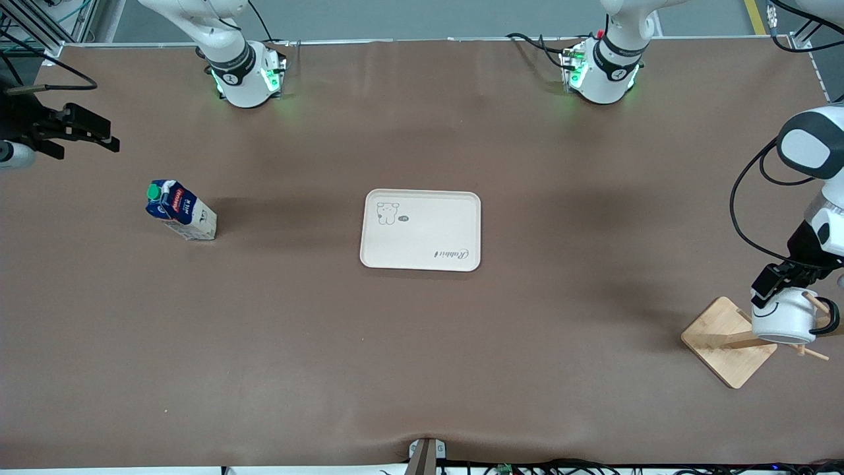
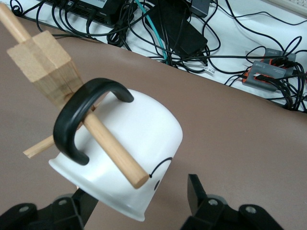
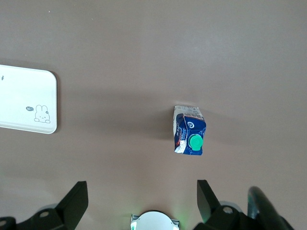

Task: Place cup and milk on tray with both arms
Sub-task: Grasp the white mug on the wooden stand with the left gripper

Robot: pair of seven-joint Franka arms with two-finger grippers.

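Note:
The white cup [image 1: 784, 320] with a black handle hangs by its handle on a peg [image 2: 115, 153] of the wooden rack at the left arm's end of the table. My left gripper [image 1: 781, 284] is open with its fingers [image 2: 196, 191] on either side of the cup [image 2: 139, 139]; one finger stands clearly apart from the cup's wall. The milk carton [image 1: 181, 211] with a green cap stands at the right arm's end. My right gripper [image 1: 99, 135] is open and empty in the air, above bare table by the milk [image 3: 189, 136]. The cream tray [image 1: 428, 231] lies in the middle of the table.
The square wooden rack base [image 1: 722, 340] sits near the table's edge, with its post [image 2: 45, 64] rising beside the cup. Cables and power boxes [image 2: 268, 72] lie off the table edge past the rack. The tray corner also shows in the right wrist view [image 3: 24, 103].

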